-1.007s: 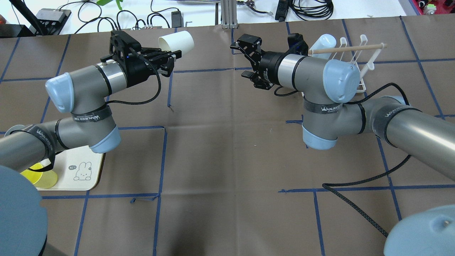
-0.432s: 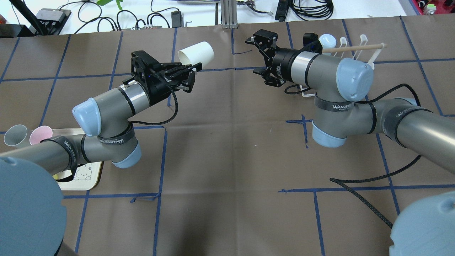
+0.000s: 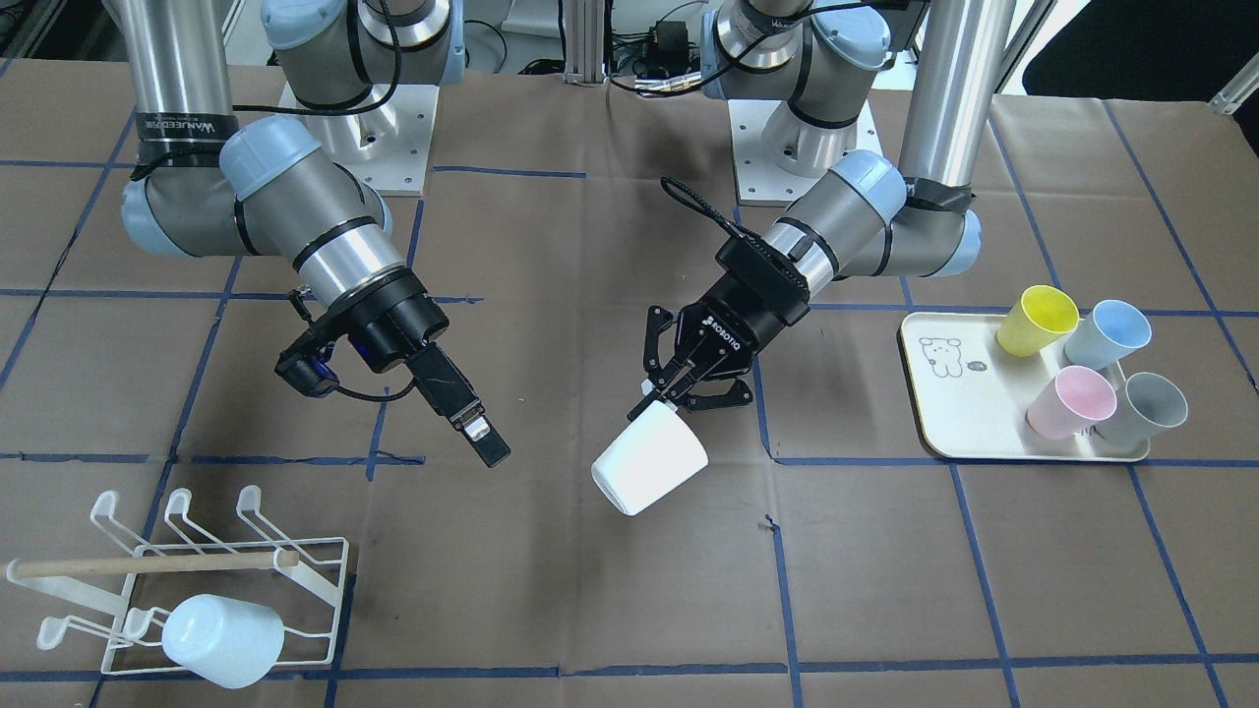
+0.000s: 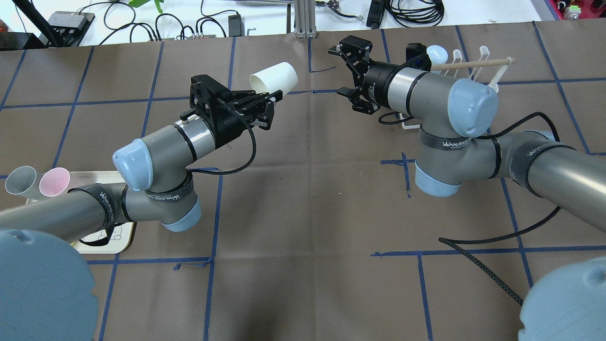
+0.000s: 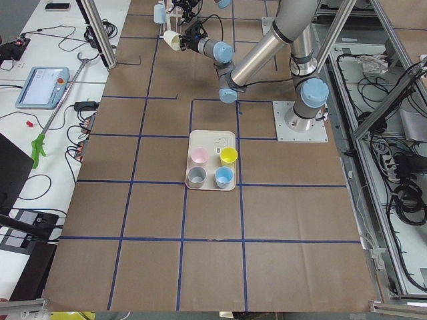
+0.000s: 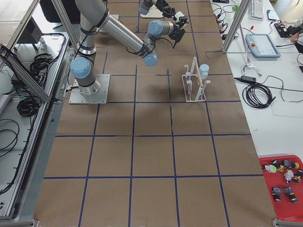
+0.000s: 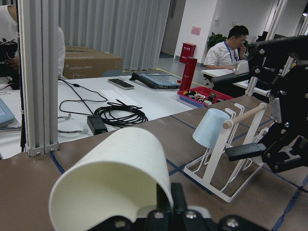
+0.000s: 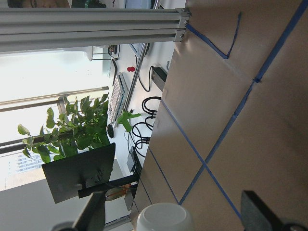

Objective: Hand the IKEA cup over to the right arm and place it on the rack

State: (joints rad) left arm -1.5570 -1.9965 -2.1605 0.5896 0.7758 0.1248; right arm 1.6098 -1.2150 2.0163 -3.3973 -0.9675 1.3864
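Note:
My left gripper [image 4: 271,100] is shut on the rim of a white IKEA cup [image 4: 274,78] and holds it tilted above the table, mouth towards the left arm; it also shows in the front view [image 3: 649,460] and the left wrist view [image 7: 115,178]. My right gripper [image 4: 342,71] is open and empty, facing the cup with a gap between them. In the right wrist view the cup's base [image 8: 166,219] lies between the spread fingers [image 8: 260,214]. The white wire rack [image 3: 197,560] with a wooden dowel stands behind the right arm and holds a light-blue cup [image 3: 221,639].
A cream tray [image 3: 969,413] on the left arm's side holds yellow [image 3: 1033,320], blue [image 3: 1107,332], pink [image 3: 1070,401] and grey [image 3: 1141,408] cups. A braided cable [image 4: 473,265] hangs from the right arm above the brown paper.
My left arm has carried the white cup rightwards toward the table's middle. My right gripper moved back and to the right a second ago, then hardly at all; it stays open.

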